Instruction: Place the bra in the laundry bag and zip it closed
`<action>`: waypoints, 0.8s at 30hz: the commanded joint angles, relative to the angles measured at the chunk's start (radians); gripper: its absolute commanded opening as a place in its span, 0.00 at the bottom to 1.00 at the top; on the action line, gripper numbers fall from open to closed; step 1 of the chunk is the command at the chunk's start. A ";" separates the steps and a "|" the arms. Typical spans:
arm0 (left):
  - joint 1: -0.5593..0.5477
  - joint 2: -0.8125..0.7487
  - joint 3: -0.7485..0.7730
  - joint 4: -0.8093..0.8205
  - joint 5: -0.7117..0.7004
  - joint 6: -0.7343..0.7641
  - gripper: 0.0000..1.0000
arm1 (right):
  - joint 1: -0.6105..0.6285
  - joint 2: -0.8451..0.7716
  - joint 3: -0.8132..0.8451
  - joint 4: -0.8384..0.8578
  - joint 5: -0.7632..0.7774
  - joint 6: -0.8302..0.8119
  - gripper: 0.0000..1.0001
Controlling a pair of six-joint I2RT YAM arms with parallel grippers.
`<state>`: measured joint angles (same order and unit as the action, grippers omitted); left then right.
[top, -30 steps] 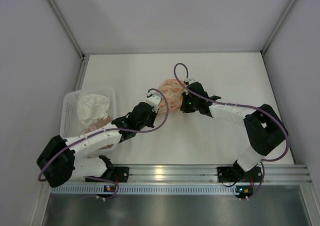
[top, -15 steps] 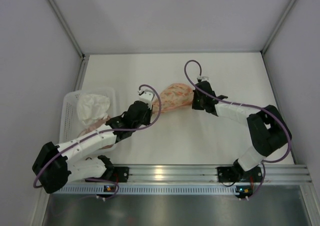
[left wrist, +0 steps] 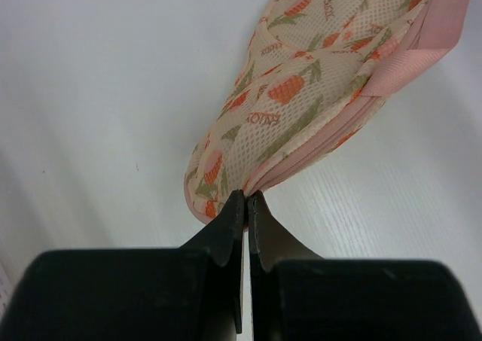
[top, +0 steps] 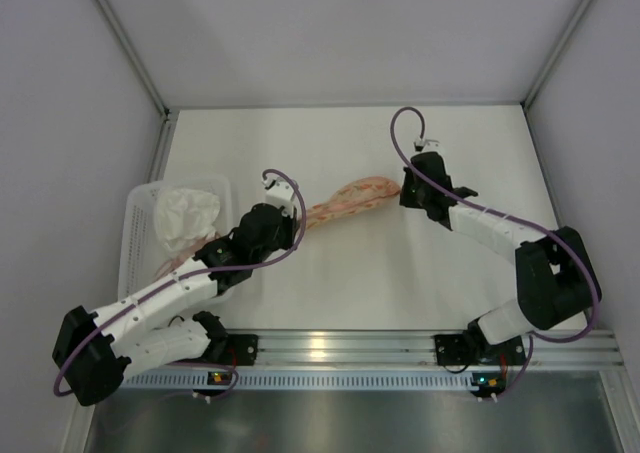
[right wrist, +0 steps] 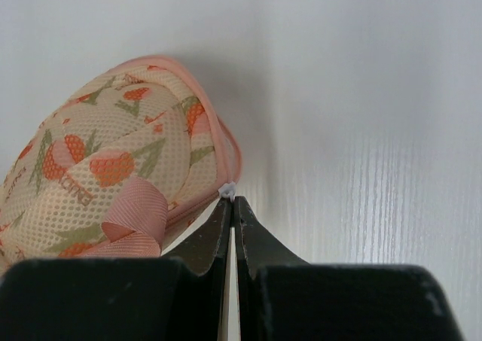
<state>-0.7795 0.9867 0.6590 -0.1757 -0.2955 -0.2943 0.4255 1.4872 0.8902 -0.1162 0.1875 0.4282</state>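
Standing by the bench, I saw the laundry bag held up off the table and drawn out long between the two arms, its floral shell shut as far as I could tell. The left end effector had its fingers pressed together on the bag's pink zip edge. It pinched the rim at the end nearest to it, with the rest of the bag running away ahead of its tips. The right end effector was likewise closed tight, nipping a small white tab on the zip edge at the opposite end. The bag sat ahead and to the left of those tips, and the pink loop strap curled just beside them. Behind the left end effector, alongside its arm, stood a white basket with a crumpled white cloth in it.
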 commanded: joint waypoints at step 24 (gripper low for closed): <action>-0.159 0.437 0.430 0.071 0.161 0.259 0.96 | 0.087 -0.200 -0.034 -0.013 -0.180 0.050 0.00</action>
<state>-0.8837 1.3426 1.0252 -0.1467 -0.0517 -0.0769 0.4732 1.3430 0.8551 -0.1574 0.0292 0.4480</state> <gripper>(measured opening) 0.970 0.006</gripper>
